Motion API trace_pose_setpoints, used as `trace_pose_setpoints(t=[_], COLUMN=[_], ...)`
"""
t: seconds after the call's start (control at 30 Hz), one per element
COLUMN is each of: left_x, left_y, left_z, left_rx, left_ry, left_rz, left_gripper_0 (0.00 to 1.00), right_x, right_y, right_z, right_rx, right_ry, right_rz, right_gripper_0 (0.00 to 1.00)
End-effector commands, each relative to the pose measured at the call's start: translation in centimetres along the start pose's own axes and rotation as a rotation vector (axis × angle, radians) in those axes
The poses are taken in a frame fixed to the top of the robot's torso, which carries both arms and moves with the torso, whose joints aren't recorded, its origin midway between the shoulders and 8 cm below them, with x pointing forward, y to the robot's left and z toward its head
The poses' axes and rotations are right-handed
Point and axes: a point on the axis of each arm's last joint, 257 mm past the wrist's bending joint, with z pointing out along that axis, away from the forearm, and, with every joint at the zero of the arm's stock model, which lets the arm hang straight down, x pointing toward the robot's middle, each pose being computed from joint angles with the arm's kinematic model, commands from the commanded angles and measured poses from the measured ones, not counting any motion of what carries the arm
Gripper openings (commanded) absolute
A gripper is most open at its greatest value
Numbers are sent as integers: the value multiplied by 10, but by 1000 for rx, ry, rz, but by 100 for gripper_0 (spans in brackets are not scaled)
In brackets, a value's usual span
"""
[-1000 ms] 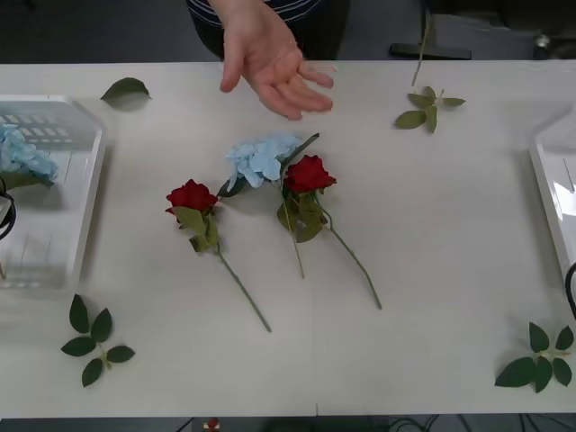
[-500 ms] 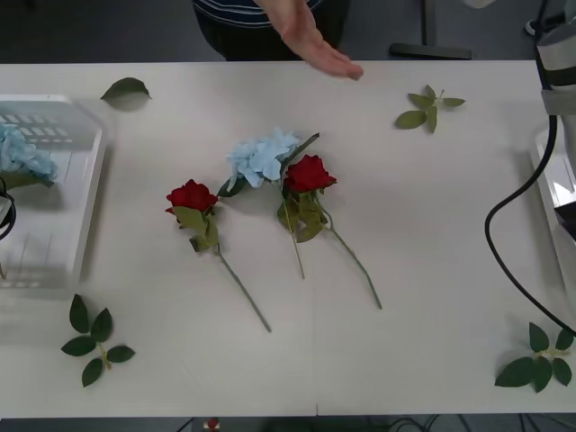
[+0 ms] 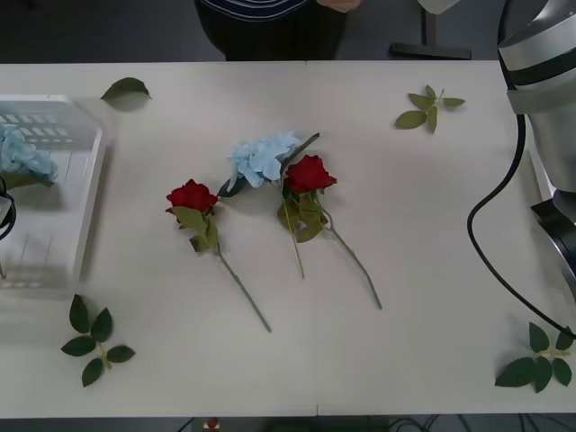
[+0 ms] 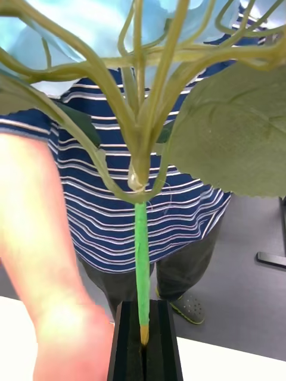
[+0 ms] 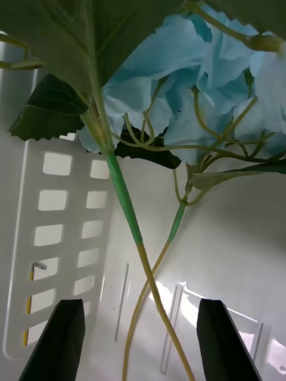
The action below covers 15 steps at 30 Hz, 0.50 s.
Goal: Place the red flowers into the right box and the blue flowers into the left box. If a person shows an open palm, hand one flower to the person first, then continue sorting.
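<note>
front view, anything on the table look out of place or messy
Mildly: the blue flower lies overlapping a red rose, stems side by side. Loose leaf sprigs lie scattered around the table. Nothing looks damaged.

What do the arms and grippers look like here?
The right arm is glossy silver-grey with rounded joint housings, and a black cable loops down beside it. The right gripper has flat matte black fingers. The left gripper has matching black fingers, tapered and blunt-tipped. No markings are visible.
</note>
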Motion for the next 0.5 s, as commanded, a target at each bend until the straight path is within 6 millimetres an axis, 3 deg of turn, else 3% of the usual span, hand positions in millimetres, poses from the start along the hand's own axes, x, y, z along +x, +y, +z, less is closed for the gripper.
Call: trace_pose_setpoints(t=[0.03, 0.17, 0.27, 0.3, 0.37, 0.43, 0.47, 0.5], left_x=[-16, -16, -16, -16, -16, -16, -16, -16], left_y=[-2, -2, -2, -2, -2, -2, -2, -2], left_z=[-7, -7, -7, -7, -7, -7, -7, -7], left_rx=[4, 4, 4, 4, 4, 4, 4, 4], left_ry=[-32, -32, -32, -32, -32, -32, -32, -32], left_rz=[20, 20, 20, 20, 20, 20, 20, 20], left_gripper_0=[53, 54, 62, 66, 68, 68, 68, 68], right_x=[-33, -33, -33, -33, -33, -33, -33, -33], right_y=[5, 5, 5, 5, 5, 5, 5, 5], right_z=[-8, -8, -8, -8, -8, -8, -8, -8], right_rx=[-14, -14, -14, -14, -14, -14, -14, -14], right_ry=[-62, -62, -62, -62, -62, -62, -62, -62], right_rz=[49, 49, 49, 49, 49, 49, 49, 49], right_gripper_0=[0, 0, 0, 11, 45, 67, 82, 86])
